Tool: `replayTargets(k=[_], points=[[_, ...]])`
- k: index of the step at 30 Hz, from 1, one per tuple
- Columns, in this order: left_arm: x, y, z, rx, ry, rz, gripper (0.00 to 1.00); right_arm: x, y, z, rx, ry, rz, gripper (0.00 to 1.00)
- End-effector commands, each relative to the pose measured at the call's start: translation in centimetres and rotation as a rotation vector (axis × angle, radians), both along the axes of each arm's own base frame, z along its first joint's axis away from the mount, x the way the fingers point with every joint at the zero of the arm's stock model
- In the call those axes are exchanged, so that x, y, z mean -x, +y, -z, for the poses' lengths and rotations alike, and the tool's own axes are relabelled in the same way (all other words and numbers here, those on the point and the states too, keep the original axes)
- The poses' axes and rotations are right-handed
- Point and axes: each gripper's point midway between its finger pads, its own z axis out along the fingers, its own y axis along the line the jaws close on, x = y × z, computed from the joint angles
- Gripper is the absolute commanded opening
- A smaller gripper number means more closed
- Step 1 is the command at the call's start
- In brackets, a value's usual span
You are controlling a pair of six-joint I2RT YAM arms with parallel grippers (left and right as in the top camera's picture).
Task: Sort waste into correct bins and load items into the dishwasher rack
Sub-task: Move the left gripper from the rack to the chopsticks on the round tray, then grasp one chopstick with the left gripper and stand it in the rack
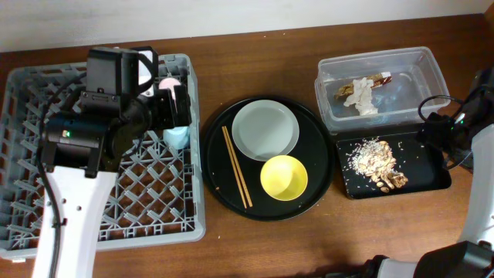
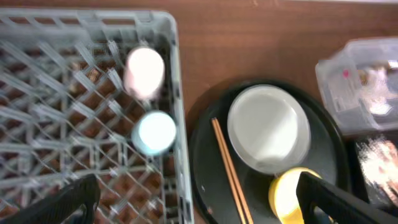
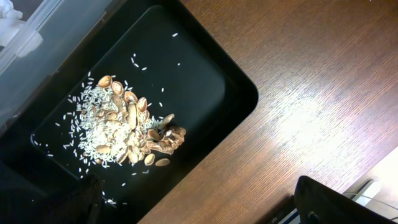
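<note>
The grey dishwasher rack (image 1: 31, 193) fills the left. A pink cup (image 1: 170, 83) and a blue cup (image 1: 178, 137) sit upside down in it by its right wall; both show in the left wrist view, pink (image 2: 144, 71) and blue (image 2: 154, 132). My left gripper (image 1: 168, 106) hangs open and empty above them (image 2: 196, 202). The grey-white bowl (image 1: 265, 130), yellow bowl (image 1: 284, 177) and chopsticks (image 1: 237, 166) lie on the round black tray (image 1: 220, 181). The clear tub (image 1: 413, 69) holds the napkin (image 1: 361, 96) and wrapper (image 1: 379, 77). Food scraps (image 1: 378, 161) lie in the black rectangular tray (image 1: 428, 166). My right gripper (image 1: 441, 136) is open and empty over that tray's edge (image 3: 199, 205).
The right wrist view shows the scraps (image 3: 124, 130) in the black tray (image 3: 205, 74) and bare wooden table (image 3: 298, 93) beside it. The right arm stands at the table's right edge (image 1: 478, 116). The left arm's body (image 1: 73, 147) covers part of the rack.
</note>
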Motion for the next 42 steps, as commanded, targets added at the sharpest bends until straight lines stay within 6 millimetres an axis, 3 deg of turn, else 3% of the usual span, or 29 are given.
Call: replayTargets(k=[1,2,7,9,10,11,13,14,15,17,19,21,25,29,32,34,37,42], points=[[3.4,-3.7,1.5,0.131,0.151,0.155,0.73,0.0,-0.3,-0.5,0.017,-0.008,0.007,0.99],[4.5,-4.3,2.5,0.117,0.201,0.170,0.65,0.0,-0.3,-0.5,0.017,-0.008,0.006,0.99],[7.7,-7.8,8.4,0.040,0.353,0.133,0.63,0.0,-0.3,-0.5,0.017,-0.008,0.007,0.99],[8.3,-9.4,10.9,0.042,0.373,0.134,0.47,0.0,-0.3,-0.5,0.017,-0.008,0.007,0.99],[8.2,-10.5,12.3,0.045,0.359,0.162,0.44,0.0,-0.3,-0.5,0.017,-0.008,0.007,0.99],[8.2,-10.9,13.0,0.045,0.354,0.172,0.44,0.0,-0.3,-0.5,0.017,-0.008,0.007,0.99],[7.6,-11.4,13.1,0.062,0.327,0.176,0.30,0.0,-0.3,-0.5,0.017,-0.008,0.007,0.99],[7.9,-11.9,13.1,0.071,0.333,0.194,0.30,0.0,-0.3,-0.5,0.017,-0.008,0.007,0.99],[8.2,-12.1,13.3,0.060,0.333,0.204,0.53,0.0,-0.3,-0.5,0.017,-0.008,0.007,0.99],[8.8,-13.1,13.7,0.055,0.325,0.235,0.53,0.0,-0.3,-0.5,0.017,-0.008,0.007,0.98],[9.0,-14.5,14.3,0.023,0.278,0.269,0.42,0.0,-0.3,-0.5,0.017,-0.008,0.007,0.99],[8.4,-13.9,15.2,-0.031,0.238,0.160,0.28,0.0,-0.3,-0.5,0.017,-0.008,0.007,0.99],[7.2,-12.5,18.7,-0.118,0.273,-0.017,0.28,0.0,-0.3,-0.5,0.017,-0.008,0.007,0.99],[6.7,-11.9,23.5,-0.230,0.350,-0.081,0.28,0.0,-0.3,-0.5,0.017,-0.008,0.007,0.99],[6.7,-11.2,26.0,-0.293,0.388,-0.111,0.28,0.0,-0.3,-0.5,0.017,-0.008,0.007,0.99],[6.1,-10.6,27.1,-0.302,0.397,-0.171,0.27,0.0,-0.3,-0.5,0.017,-0.008,0.007,0.99],[5.8,-11.2,28.2,-0.282,0.408,-0.166,0.27,0.0,-0.3,-0.5,0.017,-0.008,0.006,0.99],[4.9,-11.8,28.7,-0.255,0.389,-0.172,0.17,0.0,-0.3,-0.5,0.017,-0.008,0.007,0.99]])
